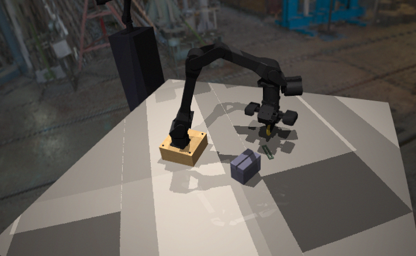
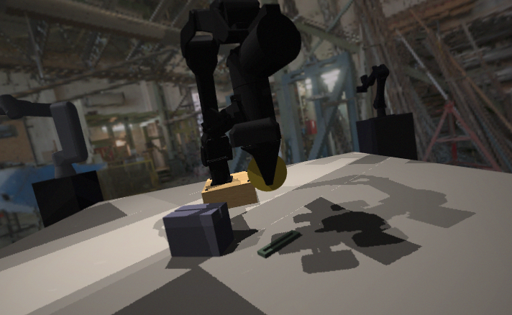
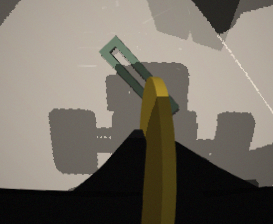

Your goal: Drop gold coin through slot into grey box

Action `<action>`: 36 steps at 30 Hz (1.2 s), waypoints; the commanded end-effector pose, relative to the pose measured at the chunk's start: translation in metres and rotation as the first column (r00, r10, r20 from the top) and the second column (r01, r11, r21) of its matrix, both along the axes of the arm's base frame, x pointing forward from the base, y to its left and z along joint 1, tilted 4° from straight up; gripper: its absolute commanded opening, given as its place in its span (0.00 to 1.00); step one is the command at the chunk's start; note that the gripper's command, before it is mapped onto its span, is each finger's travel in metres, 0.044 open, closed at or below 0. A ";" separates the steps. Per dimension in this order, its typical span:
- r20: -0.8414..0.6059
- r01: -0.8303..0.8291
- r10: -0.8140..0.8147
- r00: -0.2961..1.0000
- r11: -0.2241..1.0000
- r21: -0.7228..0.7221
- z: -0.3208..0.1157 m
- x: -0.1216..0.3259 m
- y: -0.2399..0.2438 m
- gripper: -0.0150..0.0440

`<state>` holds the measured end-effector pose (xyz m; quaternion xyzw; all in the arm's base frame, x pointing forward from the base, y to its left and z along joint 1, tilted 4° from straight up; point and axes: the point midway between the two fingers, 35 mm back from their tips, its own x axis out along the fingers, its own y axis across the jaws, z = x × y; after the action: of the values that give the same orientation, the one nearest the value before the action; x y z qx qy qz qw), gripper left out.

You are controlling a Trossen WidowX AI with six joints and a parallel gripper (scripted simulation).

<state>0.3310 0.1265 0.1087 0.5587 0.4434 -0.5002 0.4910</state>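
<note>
Gold coin (image 2: 277,174) is up in the air, pinched edge-on in my pincer (image 2: 266,177), which is closed down nearly all the way on it. From the exterior camera I see its round face, hanging upright well above the surface (image 2: 426,265). On the wrist camera (image 3: 157,176) it's just a thin vertical sliver, so its faces sit flat against the fingers and its thin rim points down.

Around it: the dark-green holder (image 2: 278,243) lies flat below with nothing in it, a long narrow strip, and on the wrist view (image 3: 123,63) it runs diagonally, not lined up with the coin. Just beside it sits the grey box (image 1: 245,166), toward the middle of the surface, with the slot (image 1: 246,158) running along its lid. The box stands between the holder and the wooden base block (image 1: 184,148) that the arm is bolted to. Nothing sits between the coin and the box.

Surface is pale grey-beige with big darker angular patches and hard shadows of the arm across it. Two black pedestals (image 2: 387,136) with dark fixtures stand past the far edges. Room behind looks like a dim industrial hall with scaffolding and blue steel framing.
</note>
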 end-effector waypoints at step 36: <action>-0.007 0.226 -0.226 0.974 0.974 0.012 0.000 -0.011 -0.064 0.25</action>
<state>0.3232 0.0698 0.1098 0.6082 0.3792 -0.5512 0.4272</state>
